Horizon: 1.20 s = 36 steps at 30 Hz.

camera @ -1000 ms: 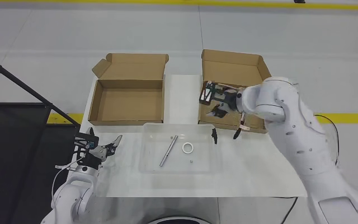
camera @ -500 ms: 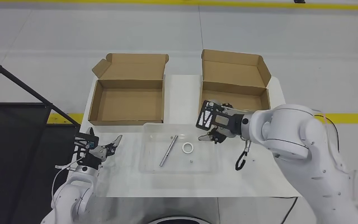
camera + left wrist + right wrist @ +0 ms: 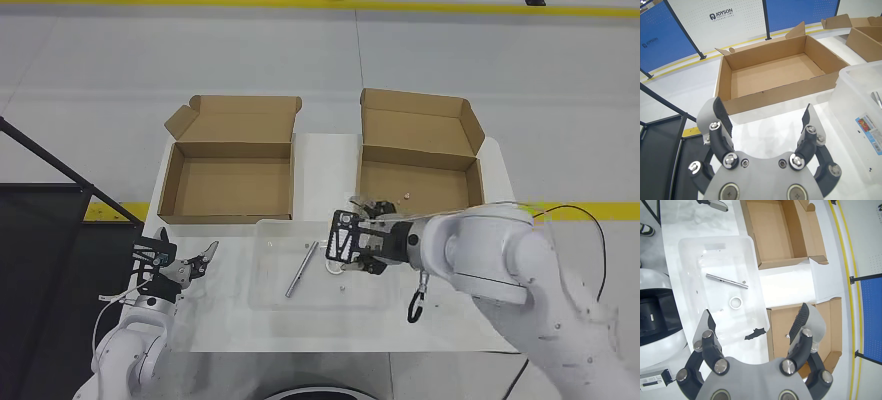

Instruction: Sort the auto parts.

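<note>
One metal rod (image 3: 727, 281) and one white ring (image 3: 736, 302) lie in the clear bin (image 3: 758, 275); left claw (image 3: 763, 104), right claw (image 3: 756, 311) both apart.

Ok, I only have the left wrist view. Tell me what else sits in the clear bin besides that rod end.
Observer: A white ring lies on the floor of the clear bin, apart from the metal rod.
Operator: Now report the right pincer.
Observer: The right pincer is open and holds nothing. It hovers over the end of the bin nearest the right box.
Operator: Check inside that box.
Observer: One small part lies on its floor. It is too small to identify.
</note>
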### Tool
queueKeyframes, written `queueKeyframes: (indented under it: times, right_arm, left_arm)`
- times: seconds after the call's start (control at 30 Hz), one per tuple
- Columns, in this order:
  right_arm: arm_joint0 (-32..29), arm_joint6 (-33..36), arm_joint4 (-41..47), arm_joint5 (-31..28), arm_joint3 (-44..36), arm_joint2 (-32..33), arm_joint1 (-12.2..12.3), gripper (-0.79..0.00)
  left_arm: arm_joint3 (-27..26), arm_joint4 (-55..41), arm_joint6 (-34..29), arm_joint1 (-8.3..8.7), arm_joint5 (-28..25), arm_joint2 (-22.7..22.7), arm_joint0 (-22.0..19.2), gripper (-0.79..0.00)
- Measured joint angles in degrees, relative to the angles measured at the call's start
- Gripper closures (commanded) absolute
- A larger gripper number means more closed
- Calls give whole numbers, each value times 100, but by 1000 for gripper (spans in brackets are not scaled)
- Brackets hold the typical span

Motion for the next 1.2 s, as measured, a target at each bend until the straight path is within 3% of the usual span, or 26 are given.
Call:
queueKeyframes:
  times: [0.07, 0.2, 0.3, 0.37, 0.47, 0.57, 0.8, 0.93, 1.03, 1.2]
  right_arm:
    - [130, 79, 66, 79, 53, -325, 17, -606]
    - [442, 452, 439, 451, 389, -1000, 36, -560]
    - [713, 630, 742, 630, 713, -1502, 26, -376]
    - [859, 712, 873, 712, 923, -1740, 23, -292]
    - [967, 855, 935, 856, 1129, -1898, 29, -234]
    - [967, 884, 920, 917, 1206, -1942, 23, -209]
    - [857, 713, 716, 926, 1437, -2145, -51, -243]
    - [831, 511, 419, 1048, 1632, -2388, -169, -274]
    - [854, 434, 229, 1187, 1771, -2519, -258, -209]
    - [883, 432, 161, 1305, 1988, -2662, -384, -246]
  left_arm:
    - [0, 0, 0, 0, 0, 0, 0, -785]
    - [0, 0, 0, 0, 0, 0, 0, -785]
    - [0, 0, 0, 0, 0, 0, 0, -785]
    - [0, 0, 0, 0, 0, 0, 0, -785]
    - [0, 0, 0, 0, 0, 0, 0, -785]
    - [0, 0, 0, 0, 0, 0, 0, -785]
    - [0, 0, 0, 0, 0, 0, 0, -785]
    - [0, 0, 0, 0, 0, 0, 0, -785]
    - [0, 0, 0, 0, 0, 0, 0, -785]
    - [0, 0, 0, 0, 0, 0, 0, -785]
